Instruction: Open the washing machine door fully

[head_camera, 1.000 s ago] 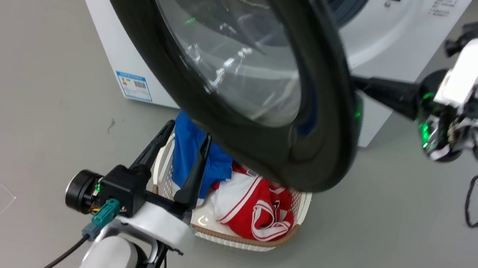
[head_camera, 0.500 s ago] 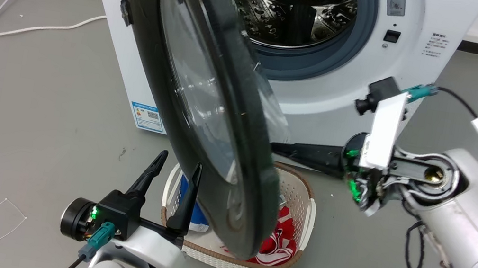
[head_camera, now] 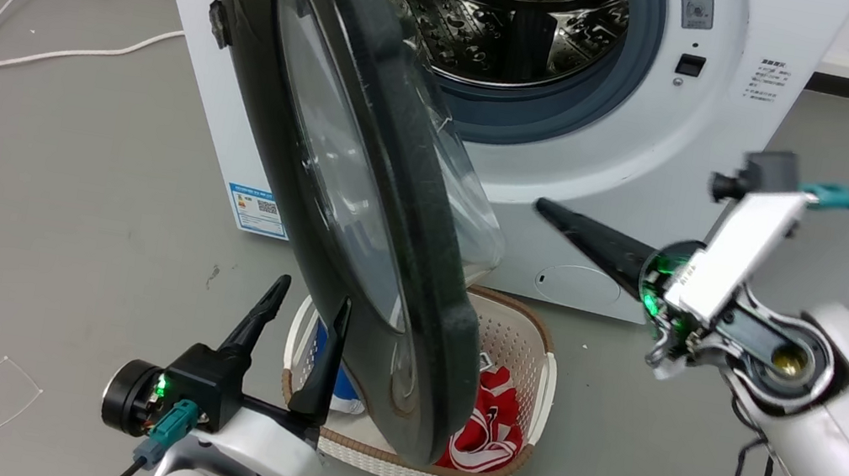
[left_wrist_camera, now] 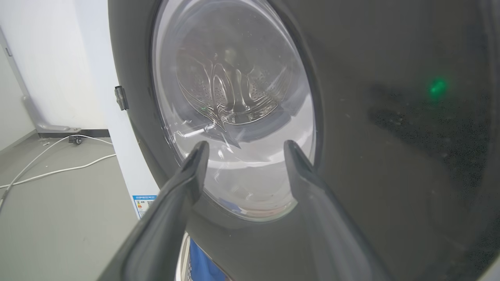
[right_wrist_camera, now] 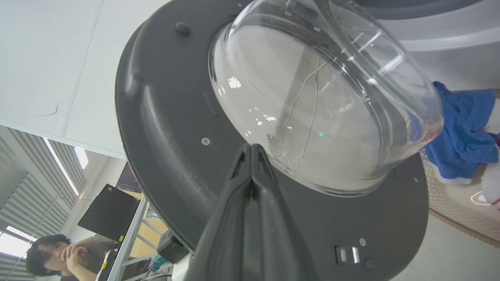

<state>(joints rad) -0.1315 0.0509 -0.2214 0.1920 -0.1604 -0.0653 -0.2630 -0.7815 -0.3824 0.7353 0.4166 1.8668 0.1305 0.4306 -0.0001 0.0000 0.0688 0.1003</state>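
The big round shiny black door (head_camera: 333, 172) with its clear glass bowl stands about half open, swung out from the big white washing machine (head_camera: 633, 160) over a small cream basket (head_camera: 535, 349) of red and blue clothes. The left pincer (head_camera: 313, 293) is wide open and empty, just in front of the door. The right pincer (head_camera: 549, 207) is pressed shut and empty, pointing at the door's inner side.

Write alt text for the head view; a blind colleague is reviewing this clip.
A round glossy black washing machine door with a clear glass bowl window stands partly open before a white front-loading washing machine, baring its steel drum. The shut right gripper points toward the door's inner side; the open left gripper is low beside a cream laundry basket.
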